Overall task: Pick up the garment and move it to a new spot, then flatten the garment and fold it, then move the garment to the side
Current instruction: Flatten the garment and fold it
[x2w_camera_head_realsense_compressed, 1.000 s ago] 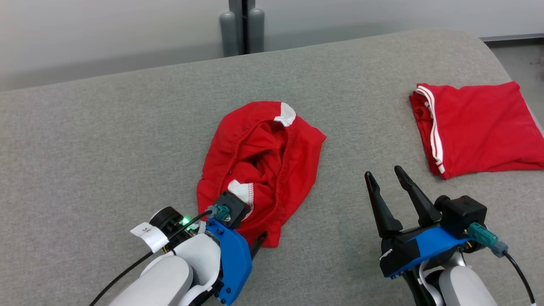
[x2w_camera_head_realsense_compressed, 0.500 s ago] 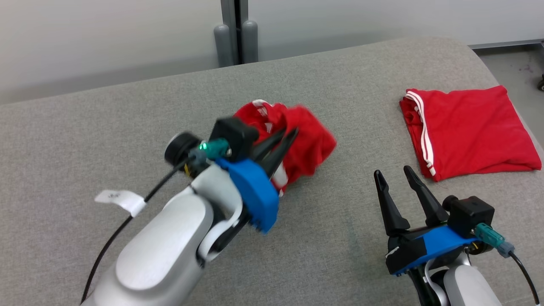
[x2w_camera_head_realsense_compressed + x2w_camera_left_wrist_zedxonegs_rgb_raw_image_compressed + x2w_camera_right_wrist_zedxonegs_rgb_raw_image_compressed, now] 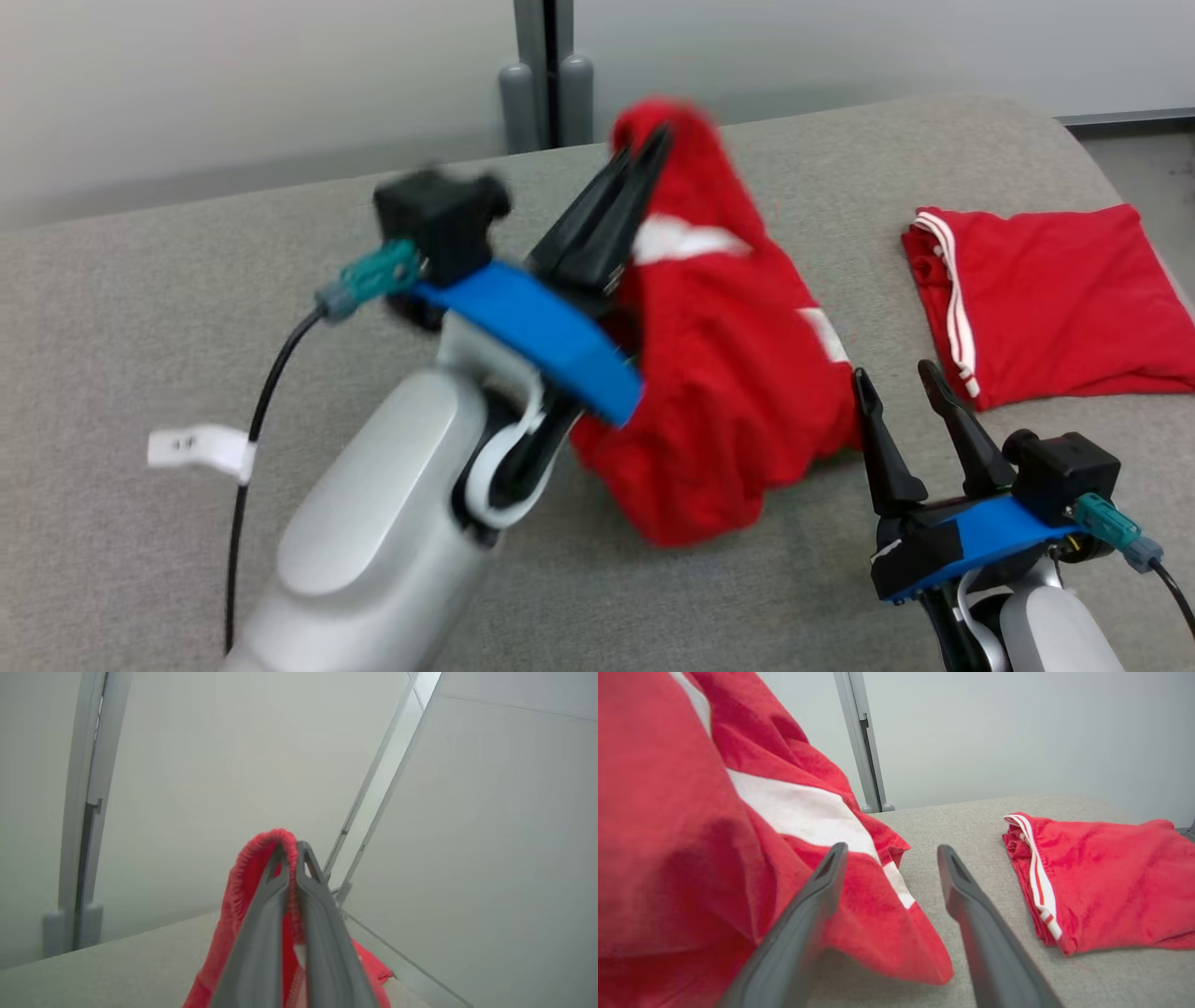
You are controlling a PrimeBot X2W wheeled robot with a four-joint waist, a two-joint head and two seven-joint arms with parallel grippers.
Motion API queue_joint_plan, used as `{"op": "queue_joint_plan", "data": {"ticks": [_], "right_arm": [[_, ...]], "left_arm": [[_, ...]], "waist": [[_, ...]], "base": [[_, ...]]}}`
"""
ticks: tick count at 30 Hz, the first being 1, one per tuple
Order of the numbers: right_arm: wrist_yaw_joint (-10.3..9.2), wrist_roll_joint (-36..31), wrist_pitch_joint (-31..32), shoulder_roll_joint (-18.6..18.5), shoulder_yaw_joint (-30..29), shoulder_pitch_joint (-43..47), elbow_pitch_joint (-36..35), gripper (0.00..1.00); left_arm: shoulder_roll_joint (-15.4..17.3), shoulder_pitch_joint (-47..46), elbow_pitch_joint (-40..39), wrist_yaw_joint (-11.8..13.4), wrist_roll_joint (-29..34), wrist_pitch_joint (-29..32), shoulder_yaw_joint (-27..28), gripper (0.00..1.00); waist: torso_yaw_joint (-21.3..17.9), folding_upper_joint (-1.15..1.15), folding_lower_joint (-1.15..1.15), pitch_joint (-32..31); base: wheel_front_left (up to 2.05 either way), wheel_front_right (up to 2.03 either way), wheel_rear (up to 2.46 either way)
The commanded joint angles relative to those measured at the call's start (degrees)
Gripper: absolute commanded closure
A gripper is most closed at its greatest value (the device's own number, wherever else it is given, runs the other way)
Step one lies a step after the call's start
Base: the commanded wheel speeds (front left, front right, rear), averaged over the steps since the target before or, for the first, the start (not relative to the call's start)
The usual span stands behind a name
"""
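Garment (image 3: 728, 373) lifted higher than before, pinched in left claw (image 3: 659, 142)

In the head view, motion smears the left gripper (image 3: 655, 142) and the garment (image 3: 728, 392) it holds. The left arm (image 3: 373, 541) covers the cloth's lower left part, and the print on the white tag (image 3: 199, 448) on the cable (image 3: 273, 371) is too blurred to read. The folded red cloth (image 3: 1055, 299) runs off that view's right edge, and in the right wrist view the garment is soft-focused and cut off by the left, top and bottom edges.
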Motion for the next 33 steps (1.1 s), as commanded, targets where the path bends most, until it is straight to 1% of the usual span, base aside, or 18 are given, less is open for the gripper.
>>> {"op": "queue_joint_plan", "data": {"ticks": [1, 4, 7, 11, 15, 17, 20, 21, 22, 23, 28, 33], "right_arm": [[0.04, -0.2, 0.2, 0.0, 0.0, 0.6, -0.3, 0.0], [0.04, -0.1, 0.5, 0.0, 0.1, 0.8, -0.8, 0.0], [0.04, -0.1, 0.5, 0.0, 0.1, 0.9, -1.1, 0.0], [0.04, -0.2, 0.9, 0.0, 0.3, 0.5, -1.2, 0.0], [0.04, -0.4, 1.0, 0.0, 0.4, -0.1, -1.3, 0.0], [0.04, -0.5, 1.2, 0.0, 0.5, -0.2, -1.3, 0.0], [0.04, -0.5, 1.5, 0.0, 0.7, -0.2, -1.2, 0.0], [0.04, -0.5, 1.6, 0.0, 0.7, -0.1, -1.2, 0.0], [0.04, -0.6, 1.5, 0.0, 0.8, 0.1, -1.1, 0.0], [0.04, -0.6, 1.6, 0.0, 0.7, 0.3, -1.1, 0.0], [0.04, -1.1, 2.0, 0.0, 0.0, 1.0, -1.3, 0.0], [0.04, -2.0, 3.0, 0.0, -1.1, 1.9, -2.5, 0.0]], "left_arm": [[2.3, 3.3, 1.4, 0.7, -0.3, 0.3, 0.4, 1.0], [6.2, 9.8, 3.7, 1.9, -1.0, 2.0, 0.4, 1.0], [10.4, 14.3, 5.5, 3.1, -0.3, 3.2, 0.3, 1.0], [14.0, 17.0, 7.6, 2.9, 2.0, 2.6, -1.0, 1.0], [15.1, 15.8, 10.0, 3.7, 4.8, -0.4, -1.3, 1.0], [15.4, 15.0, 11.3, 3.6, 6.3, -2.0, -1.8, 1.0], [15.5, 14.0, 13.2, 2.6, 8.2, -4.2, -2.9, 1.0], [15.4, 13.7, 13.9, 2.2, 8.6, -4.9, -3.1, 0.8], [15.4, 13.4, 14.6, 1.8, 9.0, -5.7, -3.3, 0.53], [15.2, 13.3, 15.4, 1.7, 8.9, -6.0, -3.5, 0.0], [14.1, 13.9, 17.3, 0.8, 7.0, -6.0, -3.2, 0.0], [13.5, 17.8, 15.2, 1.4, 3.9, -11.2, 0.2, 0.0]], "waist": [[0.9, 0.0, 0.0, 0.6], [2.3, 0.0, 0.0, 1.2], [3.9, 0.0, 0.0, 1.6], [5.5, 0.0, 0.0, 1.7], [6.3, 0.0, 0.0, 1.6], [6.3, 0.0, 0.0, 1.4], [6.2, 0.0, 0.0, 1.0], [6.1, 0.0, 0.0, 0.8], [6.0, 0.0, 0.0, 0.5], [5.8, 0.0, 0.0, 0.3], [5.7, 0.0, 0.0, -0.9], [6.2, 0.0, 0.0, -2.5]], "base": [[0.0, 0.0, 0.0], [0.0, 0.0, 0.0], [0.0, 0.0, 0.0], [0.0, 0.0, 0.0], [0.0, 0.0, 0.0], [0.0, 0.0, 0.0], [0.0, 0.0, 0.0], [0.0, 0.0, 0.0], [0.0, 0.0, 0.0], [0.0, 0.0, 0.0], [0.0, 0.0, 0.0], [0.0, 0.0, 0.0]]}}
